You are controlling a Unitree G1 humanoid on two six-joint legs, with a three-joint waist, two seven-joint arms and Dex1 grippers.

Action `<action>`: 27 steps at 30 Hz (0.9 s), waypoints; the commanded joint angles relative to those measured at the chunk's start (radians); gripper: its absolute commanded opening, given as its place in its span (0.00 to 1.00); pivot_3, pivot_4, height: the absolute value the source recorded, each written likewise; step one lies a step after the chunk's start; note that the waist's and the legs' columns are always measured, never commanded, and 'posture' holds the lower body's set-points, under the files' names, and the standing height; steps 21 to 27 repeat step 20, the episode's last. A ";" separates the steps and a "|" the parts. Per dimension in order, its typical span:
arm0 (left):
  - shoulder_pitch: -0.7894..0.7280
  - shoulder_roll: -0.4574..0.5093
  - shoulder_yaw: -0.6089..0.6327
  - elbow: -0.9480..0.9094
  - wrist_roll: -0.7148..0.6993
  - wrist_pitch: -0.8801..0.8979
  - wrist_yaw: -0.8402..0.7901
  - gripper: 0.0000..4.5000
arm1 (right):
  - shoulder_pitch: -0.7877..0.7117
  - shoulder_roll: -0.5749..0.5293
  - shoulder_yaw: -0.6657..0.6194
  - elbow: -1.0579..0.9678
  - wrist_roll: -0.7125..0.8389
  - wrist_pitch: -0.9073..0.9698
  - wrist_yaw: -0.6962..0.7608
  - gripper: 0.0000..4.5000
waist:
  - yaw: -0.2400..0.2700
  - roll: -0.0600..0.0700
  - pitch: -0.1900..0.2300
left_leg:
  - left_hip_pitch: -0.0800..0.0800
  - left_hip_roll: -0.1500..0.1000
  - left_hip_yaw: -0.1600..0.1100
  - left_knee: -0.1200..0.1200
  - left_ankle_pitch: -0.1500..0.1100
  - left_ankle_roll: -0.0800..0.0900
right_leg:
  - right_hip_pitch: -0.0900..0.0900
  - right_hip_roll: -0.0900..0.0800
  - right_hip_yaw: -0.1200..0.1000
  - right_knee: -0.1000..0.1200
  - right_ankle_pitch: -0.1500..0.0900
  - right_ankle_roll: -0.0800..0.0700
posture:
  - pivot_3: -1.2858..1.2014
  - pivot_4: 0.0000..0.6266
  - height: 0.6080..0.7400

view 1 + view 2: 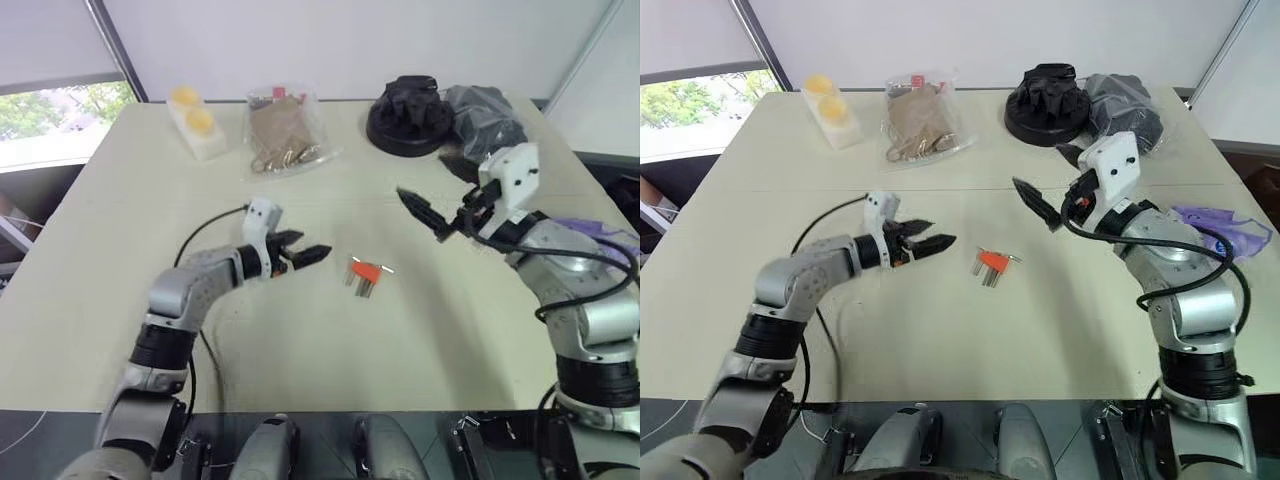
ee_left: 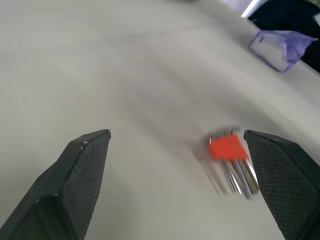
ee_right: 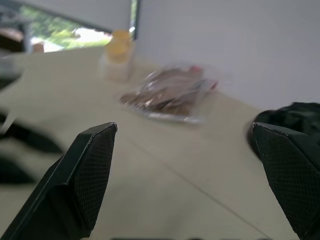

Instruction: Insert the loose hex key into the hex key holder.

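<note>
The hex key holder (image 1: 366, 271), a small orange-red block with short grey keys pointing toward me, lies on the table's middle. A thin grey rod (image 1: 387, 268) sticks out at its far right corner; I cannot tell whether it is the loose hex key. My left gripper (image 1: 304, 248) hovers just left of the holder, pointing at it, open and empty. In the left wrist view the holder (image 2: 227, 148) lies ahead, near one of the two spread fingers (image 2: 82, 170). My right gripper (image 3: 183, 125) is open and empty, raised above the table to the holder's far right, with its lower finger (image 1: 420, 210) aimed left.
Along the far edge stand a white tray with yellow items (image 1: 195, 122), a clear bag of brown things (image 1: 285, 130), a black round object (image 1: 410, 115) and a dark grey bag (image 1: 485, 115). A purple plastic bag (image 1: 1225, 225) lies at the right edge. A black cable (image 1: 205, 228) loops by the left arm.
</note>
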 commanded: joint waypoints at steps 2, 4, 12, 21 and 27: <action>-0.099 0.022 0.032 0.026 0.033 -0.126 -0.082 0.99 | 0.023 -0.108 0.011 0.015 0.002 -0.034 0.173 1.00 | -0.002 0.000 0.000 | 0.000 0.000 0.000 0.000 0.000 0.000 | 0.000 0.000 0.000 0.000 0.000 0.000 | 0.52 0.24 1.00; -0.124 0.065 0.028 0.035 0.040 -0.135 -0.149 0.99 | 0.040 -0.171 0.022 0.021 0.000 -0.037 0.252 1.00 | -0.008 0.000 0.000 | 0.000 0.000 0.000 0.000 0.000 0.000 | 0.000 0.000 -0.001 0.000 0.000 0.000 | 0.52 0.24 1.00; 0.009 0.271 0.005 -0.131 -0.022 -0.050 -0.424 0.99 | 0.141 -0.372 0.049 0.024 -0.058 -0.130 0.491 1.00 | -0.007 0.000 0.001 | 0.000 0.002 0.001 0.000 -0.001 0.001 | 0.000 0.001 0.000 0.000 0.000 0.000 | 0.52 0.24 1.00; 0.066 0.347 0.030 -0.224 -0.064 -0.011 -0.495 0.99 | 0.138 -0.416 0.020 0.032 -0.063 -0.144 0.535 1.00 | -0.001 0.000 0.001 | 0.000 0.001 0.000 0.001 -0.004 0.006 | 0.002 0.000 0.000 -0.001 0.000 0.000 | 0.52 0.24 1.00; 0.066 0.347 0.030 -0.224 -0.064 -0.011 -0.495 0.99 | 0.138 -0.416 0.020 0.032 -0.063 -0.144 0.535 1.00 | -0.001 0.000 0.001 | 0.000 0.001 0.000 0.001 -0.004 0.006 | 0.002 0.000 0.000 -0.001 0.000 0.000 | 0.52 0.24 1.00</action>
